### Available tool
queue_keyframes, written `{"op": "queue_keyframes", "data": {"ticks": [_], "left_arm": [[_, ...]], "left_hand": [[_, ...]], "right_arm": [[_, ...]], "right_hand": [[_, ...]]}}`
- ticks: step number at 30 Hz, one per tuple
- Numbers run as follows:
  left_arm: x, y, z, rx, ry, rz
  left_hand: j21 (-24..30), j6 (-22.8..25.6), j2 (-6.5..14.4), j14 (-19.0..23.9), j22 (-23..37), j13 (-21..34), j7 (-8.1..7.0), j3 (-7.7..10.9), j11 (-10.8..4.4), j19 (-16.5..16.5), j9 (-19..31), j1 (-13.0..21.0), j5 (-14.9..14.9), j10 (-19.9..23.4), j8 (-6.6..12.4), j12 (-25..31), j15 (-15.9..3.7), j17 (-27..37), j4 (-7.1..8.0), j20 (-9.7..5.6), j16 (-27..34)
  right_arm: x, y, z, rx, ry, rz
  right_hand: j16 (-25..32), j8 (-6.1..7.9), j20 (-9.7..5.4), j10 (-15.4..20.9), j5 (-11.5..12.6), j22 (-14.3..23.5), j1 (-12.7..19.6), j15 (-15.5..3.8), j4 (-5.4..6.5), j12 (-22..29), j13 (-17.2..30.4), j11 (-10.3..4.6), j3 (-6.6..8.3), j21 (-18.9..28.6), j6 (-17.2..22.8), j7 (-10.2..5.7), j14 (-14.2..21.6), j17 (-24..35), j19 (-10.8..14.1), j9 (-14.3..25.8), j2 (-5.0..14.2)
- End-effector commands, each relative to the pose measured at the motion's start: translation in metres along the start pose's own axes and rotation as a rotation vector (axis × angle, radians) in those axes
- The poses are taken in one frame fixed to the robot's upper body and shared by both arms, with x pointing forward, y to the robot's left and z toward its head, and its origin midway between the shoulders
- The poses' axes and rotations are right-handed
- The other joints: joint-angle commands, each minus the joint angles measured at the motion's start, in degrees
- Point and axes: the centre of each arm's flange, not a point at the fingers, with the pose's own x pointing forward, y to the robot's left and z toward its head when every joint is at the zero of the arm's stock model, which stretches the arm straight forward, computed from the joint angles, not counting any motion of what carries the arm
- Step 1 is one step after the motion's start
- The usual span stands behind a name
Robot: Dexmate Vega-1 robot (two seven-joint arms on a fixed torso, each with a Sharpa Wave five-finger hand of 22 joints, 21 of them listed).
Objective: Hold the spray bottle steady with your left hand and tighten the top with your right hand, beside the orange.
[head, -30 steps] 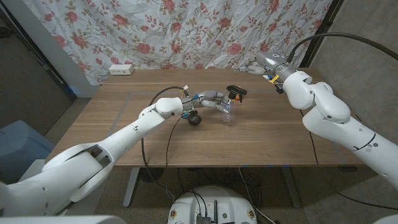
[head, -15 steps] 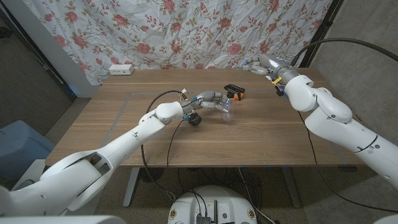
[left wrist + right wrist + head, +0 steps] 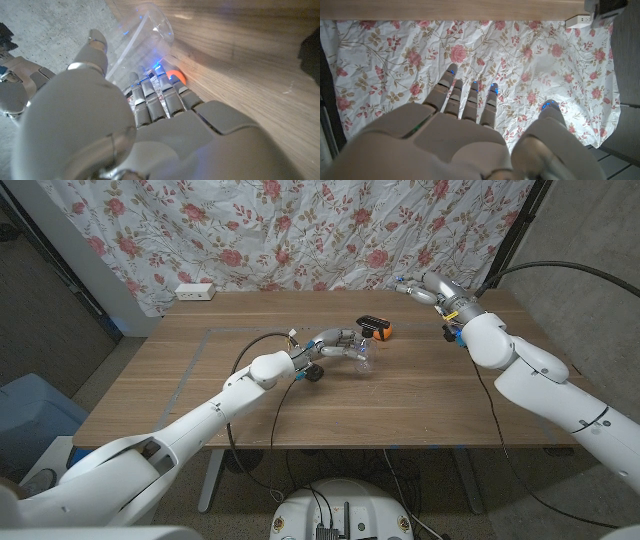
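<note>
Gripping the clear plastic spray bottle [image 3: 363,357] with my left hand [image 3: 335,343], I hold it mid-table, its black trigger top [image 3: 371,324] just beside the small orange [image 3: 383,333]. My right hand [image 3: 418,286], fingers spread and holding nothing, hovers well apart near the floral curtain [image 3: 300,230].

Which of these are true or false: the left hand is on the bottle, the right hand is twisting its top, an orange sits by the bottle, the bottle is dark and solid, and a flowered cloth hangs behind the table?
1. The left hand is on the bottle. True.
2. The right hand is twisting the top. False: it is apart from it, near the table's far edge, fingers spread.
3. An orange sits by the bottle. True.
4. The bottle is dark and solid. False: it is clear.
5. A flowered cloth hangs behind the table. True.
</note>
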Motion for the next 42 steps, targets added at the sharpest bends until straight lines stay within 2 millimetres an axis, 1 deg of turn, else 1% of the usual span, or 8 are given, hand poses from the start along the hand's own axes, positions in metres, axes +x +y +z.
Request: {"op": "queue_keyframes", "data": {"ticks": [1, 9, 12, 15, 22, 26, 34, 42], "left_arm": [[-0.007, -0.003, -0.007, -0.013, 0.005, 0.036], [-0.009, -0.006, -0.011, -0.027, 0.011, 0.048], [-0.009, -0.007, -0.013, -0.031, 0.015, 0.053], [-0.009, -0.009, -0.014, -0.038, 0.015, 0.058], [-0.009, -0.013, -0.017, -0.049, 0.015, 0.071], [-0.009, -0.015, -0.019, -0.053, 0.018, 0.076], [-0.009, -0.017, -0.022, -0.055, 0.026, 0.076], [-0.008, -0.017, -0.023, -0.052, 0.033, 0.072]], "left_hand": [[-0.3, 2.3, 4.9, -0.8, 0.1, -0.2, -2.83, -0.06, -1.30, -0.8, 0.3, -3.4, 0.2, 0.1, 13.18, -0.1, -9.10, 0.1, 0.27, -0.27, -0.2], [-0.4, 2.0, 4.5, -1.5, 0.1, -0.6, -3.25, -0.28, -1.56, -2.1, 0.2, -3.3, 0.2, -0.4, 12.75, -0.1, -9.23, -0.2, 0.15, -0.22, -0.6], [-0.7, 2.2, 4.4, -1.9, 0.1, -0.8, -3.26, -0.34, -1.68, -3.4, 0.1, -3.3, 0.2, -0.6, 12.63, -0.1, -9.30, -0.4, 0.15, 0.10, -0.8], [-0.7, 2.2, 4.5, -1.9, 0.1, -0.8, -3.31, -0.33, -1.73, -3.6, 0.1, -3.3, 0.2, -0.7, 12.57, -0.1, -9.32, -0.4, 0.19, 0.18, -0.8], [-0.4, 2.2, 4.3, -2.3, 0.1, -1.1, -3.44, -0.45, -1.82, -3.9, 0.1, -3.2, 0.2, -0.8, 12.29, -0.1, -9.32, -0.6, 0.17, 0.18, -1.0], [-0.3, 2.2, 4.3, -2.7, 0.1, -1.4, -3.97, -0.51, -1.92, -4.2, 0.0, -3.1, 0.2, -1.0, 12.00, -0.1, -9.36, -0.8, 0.19, 0.24, -1.1], [-0.4, 2.5, 4.0, -3.3, 0.1, -1.9, -4.48, -0.69, -2.12, -5.7, -0.1, -3.0, 0.1, -1.3, 11.50, 0.0, -9.30, -1.1, 0.15, 0.53, -1.4], [-0.3, 2.7, 3.9, -3.6, 0.1, -2.3, -4.40, -0.73, -2.21, -6.0, -0.2, -2.8, 0.1, -1.6, 11.22, -0.1, -9.30, -1.2, 0.06, 0.53, -1.5]], "right_arm": [[-0.004, 0.008, -0.018, 0.177, 0.006, -0.044], [-0.006, 0.016, -0.029, 0.261, 0.027, -0.062], [-0.006, 0.021, -0.035, 0.330, 0.035, -0.078], [-0.006, 0.025, -0.041, 0.385, 0.035, -0.086], [-0.005, 0.036, -0.050, 0.477, 0.040, -0.111], [-0.004, 0.040, -0.054, 0.519, 0.042, -0.110], [-0.004, 0.046, -0.060, 0.555, 0.046, -0.112], [-0.003, 0.053, -0.065, 0.586, 0.057, -0.122]], "right_hand": [[-0.3, -0.20, 0.09, -0.5, 0.1, 0.1, -0.4, 0.02, 0.13, -0.1, 0.1, -0.02, -0.11, -0.1, -0.4, -0.08, -0.5, 0.1, -0.4, 0.2, 0.06], [-0.5, -0.08, 0.14, -0.8, 0.0, 0.0, -1.0, -0.01, 0.33, -0.1, 0.1, -0.09, -0.24, -0.1, -0.9, 0.27, -0.9, 0.0, -0.9, 0.1, 0.33], [-0.7, 0.00, 0.14, -0.9, 0.0, 0.0, -1.2, -0.05, 0.42, -0.1, 0.1, -0.09, -0.29, -0.3, -1.0, 0.36, -1.3, 0.0, -1.5, 0.1, 0.48], [-0.8, 0.02, 0.13, -1.0, 0.0, 0.0, -1.4, -0.18, 0.47, -0.1, 0.1, -0.09, -0.32, -0.3, -1.1, 0.61, -1.4, 0.0, -1.8, 0.1, 0.58], [-1.4, -0.23, -1.02, -2.8, 0.1, 0.0, -1.8, -1.22, 0.43, -0.4, 0.0, 0.29, -0.33, -0.3, -2.7, 1.00, -2.4, -0.2, -2.8, 0.0, 1.10], [-1.6, -0.30, -1.58, -3.6, 0.1, -0.1, -1.9, -1.59, 0.34, -0.5, -0.1, 0.37, -0.30, -0.3, -3.8, 1.16, -2.7, -0.3, -3.1, 0.0, 1.37], [-1.7, -0.18, -1.85, -3.5, 0.1, -0.1, -2.2, -2.15, 0.44, -0.3, -0.1, 0.43, -0.28, -0.2, -4.1, 1.55, -3.0, -0.4, -3.4, -0.1, 1.76], [-1.7, 0.08, -2.09, -3.2, 0.0, -0.1, -2.3, -2.42, 0.39, -0.1, -0.1, 0.47, -0.25, -0.1, -3.8, 1.61, -2.7, -0.5, -3.3, -0.1, 1.97]]}}
